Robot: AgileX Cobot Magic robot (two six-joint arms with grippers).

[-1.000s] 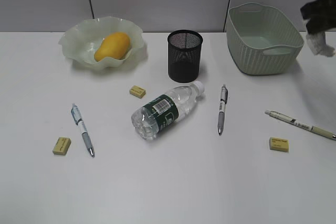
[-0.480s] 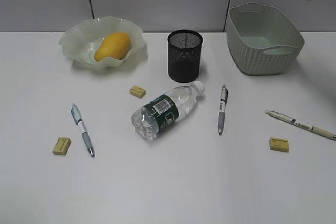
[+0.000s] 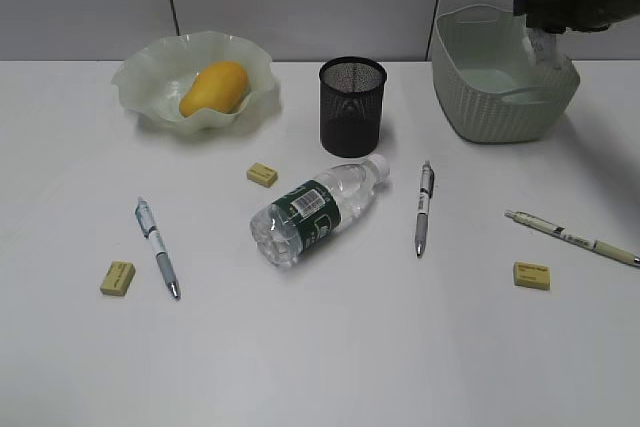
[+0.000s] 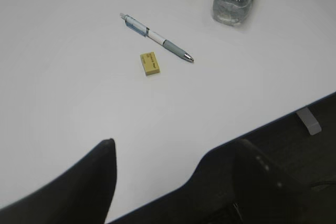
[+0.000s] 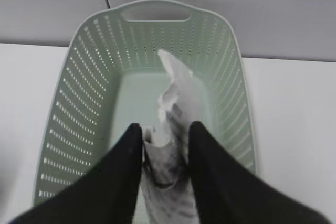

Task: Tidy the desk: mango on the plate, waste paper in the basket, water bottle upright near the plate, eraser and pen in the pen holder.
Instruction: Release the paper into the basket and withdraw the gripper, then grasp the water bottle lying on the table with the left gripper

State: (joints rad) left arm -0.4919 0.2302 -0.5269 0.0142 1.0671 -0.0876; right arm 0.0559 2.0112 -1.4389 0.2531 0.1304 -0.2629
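Right hand (image 5: 164, 145): letting go of the paper (image 5: 176, 103), hanging over the open basket (image 5: 84, 66); in the exterior view it sits at the basket's far right rim.
Paper: still between the two dark fingers (image 5: 123, 171), its free end hanging down, above the basket floor.
Left hand (image 4: 173, 156): high over the tabletop's near edge, fingers spread wide apart, nothing between them.
Basket (image 3: 480, 97): on the tabletop (image 3: 320, 347), back right.
Mango (image 3: 213, 87): lying in the plate (image 3: 140, 82), back left.
Bottle (image 3: 315, 209): on its side mid-tabletop, cap pointing toward the holder (image 3: 352, 105).
Holder: upright, between plate and basket.
Pens: one (image 3: 157, 245) front left, one (image 3: 424, 207) just right of the bottle, one (image 3: 570, 237) at the right edge.
Erasers: one (image 3: 117, 278) beside the left pen, one (image 3: 262, 175) near the bottle's left, one (image 3: 531, 274) below the right pen.
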